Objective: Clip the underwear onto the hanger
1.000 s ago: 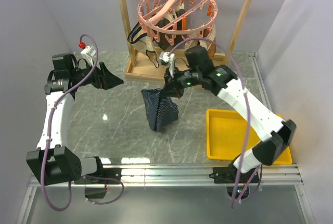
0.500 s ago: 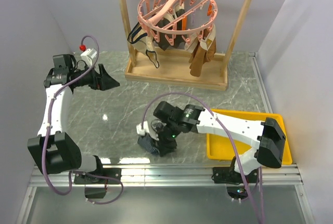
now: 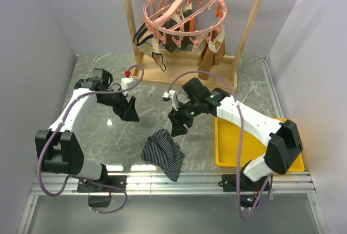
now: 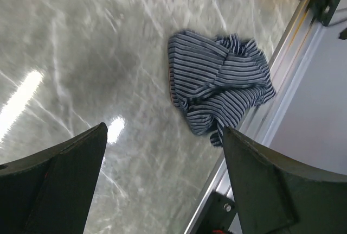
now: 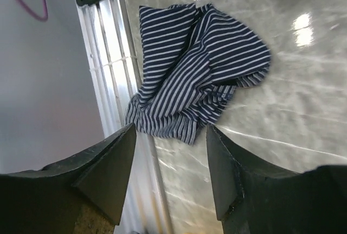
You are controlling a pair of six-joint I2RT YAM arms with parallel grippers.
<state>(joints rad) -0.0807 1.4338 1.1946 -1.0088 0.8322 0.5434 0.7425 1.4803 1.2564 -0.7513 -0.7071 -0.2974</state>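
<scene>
The underwear [image 3: 164,153], dark navy with thin light stripes, lies crumpled on the marble table near its front edge, part of it over the metal rail; it also shows in the left wrist view [image 4: 217,84] and the right wrist view [image 5: 195,65]. Nothing holds it. My right gripper [image 3: 178,127] hangs open just above and behind it, jaws empty [image 5: 171,136]. My left gripper [image 3: 129,113] is open and empty to its upper left [image 4: 165,136]. The pink round hanger [image 3: 181,8] with dangling pegs hangs from the wooden rack at the back.
The wooden rack frame [image 3: 184,76] stands at the back with tan and black-and-white garments clipped under the hanger. A yellow tray [image 3: 233,136] sits at the right, under my right arm. An aluminium rail [image 3: 206,178] runs along the table's front edge.
My right gripper carried the underwear from mid-table down to the front edge, opened and let it go, then rose partway back. My left arm came down closer to the table.
</scene>
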